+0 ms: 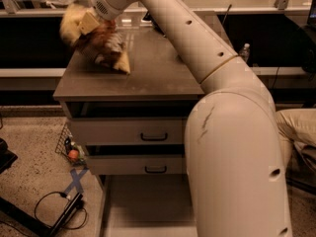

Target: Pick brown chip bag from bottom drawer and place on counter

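Note:
The brown chip bag (pixel 103 46) is being let go by my gripper (pixel 85 24) over the left part of the counter (pixel 158 73). The bag is crinkled, dark brown with tan-yellow ends, and its lower tan corner reaches down to the counter top or just above it. My gripper is at the top left, opening at the bag's upper end, with my white arm (pixel 187 38) stretching across the counter from the right. The bottom drawer (pixel 148 206) is pulled out below, and its grey floor shows nothing on it.
Two upper drawers with black handles (pixel 154 136) sit slightly ajar under the counter. A wire basket with an orange item (pixel 70 151) stands at the cabinet's left. Blue tape (pixel 75 180) and a black cable (pixel 57 209) lie on the floor. A bottle (pixel 244 51) stands behind at right.

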Robot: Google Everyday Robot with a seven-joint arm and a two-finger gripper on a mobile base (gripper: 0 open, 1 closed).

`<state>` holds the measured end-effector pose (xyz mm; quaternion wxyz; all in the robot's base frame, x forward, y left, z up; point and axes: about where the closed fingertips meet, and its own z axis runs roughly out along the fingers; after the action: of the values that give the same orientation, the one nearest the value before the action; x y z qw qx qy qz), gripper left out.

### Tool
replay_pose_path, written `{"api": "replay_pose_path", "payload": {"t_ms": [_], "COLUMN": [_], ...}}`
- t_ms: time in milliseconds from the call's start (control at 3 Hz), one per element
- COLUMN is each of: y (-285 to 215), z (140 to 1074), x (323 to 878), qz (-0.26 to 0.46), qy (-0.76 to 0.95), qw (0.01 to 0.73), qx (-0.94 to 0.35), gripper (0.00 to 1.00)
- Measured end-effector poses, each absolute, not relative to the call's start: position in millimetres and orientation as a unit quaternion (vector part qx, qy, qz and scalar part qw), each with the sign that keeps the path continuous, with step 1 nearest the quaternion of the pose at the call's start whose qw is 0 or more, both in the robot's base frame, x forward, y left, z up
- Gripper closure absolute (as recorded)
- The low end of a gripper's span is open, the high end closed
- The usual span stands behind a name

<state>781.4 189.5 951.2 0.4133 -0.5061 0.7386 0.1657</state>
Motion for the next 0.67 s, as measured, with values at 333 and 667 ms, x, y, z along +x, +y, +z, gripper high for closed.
{"api": "replay_pose_path", "payload": {"t_ms": [333,667], "y": [191.9,191.9], "z": [948.3,948.3], "x": [781.3,781.3], "qz": [0.167,0.167], "qy": [0.739,0.739], "qw": [0.411,0.411], "qx": [-0.507,-0.507], "gripper": [0.00,0.00]}}
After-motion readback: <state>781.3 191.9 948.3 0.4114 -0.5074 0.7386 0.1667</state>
